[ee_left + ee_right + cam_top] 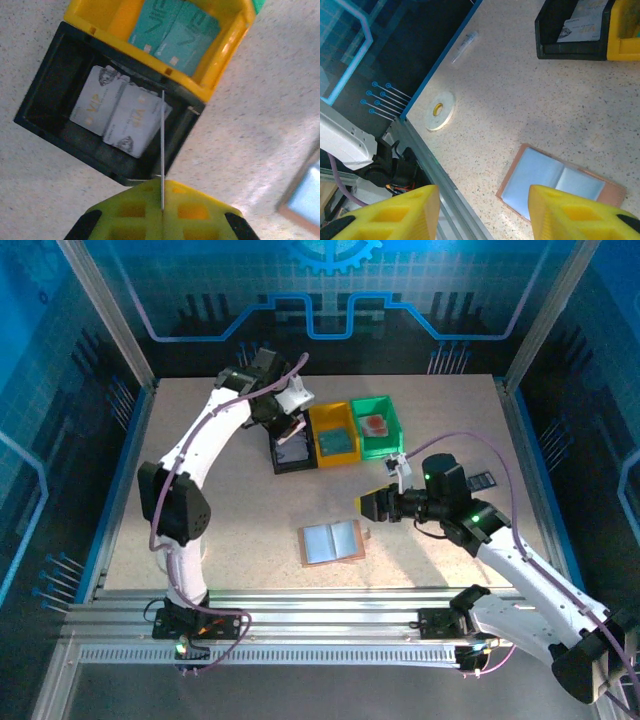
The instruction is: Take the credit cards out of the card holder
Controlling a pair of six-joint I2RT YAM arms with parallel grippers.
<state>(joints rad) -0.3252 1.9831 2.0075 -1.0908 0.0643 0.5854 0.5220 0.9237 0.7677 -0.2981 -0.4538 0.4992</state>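
The card holder (332, 542) lies open on the table, pinkish-tan with pale blue pockets; it also shows in the right wrist view (560, 184). My left gripper (162, 200) hangs over the black bin (45, 100), shut on a thin pale credit card (163, 140) seen edge-on and held upright. Two pale cards (117, 112) lie flat in that bin. In the top view the left gripper (288, 430) sits above the black bin (276, 455). My right gripper (368, 504) hovers to the right of the holder, open with nothing between its fingers (400, 212).
A yellow bin (335, 418) with teal cards (175, 35) and a green bin (395, 420) with a reddish card (374, 424) stand beside the black bin. A tape roll (440, 110) and a small pen-like object (465, 46) lie near the table's left edge.
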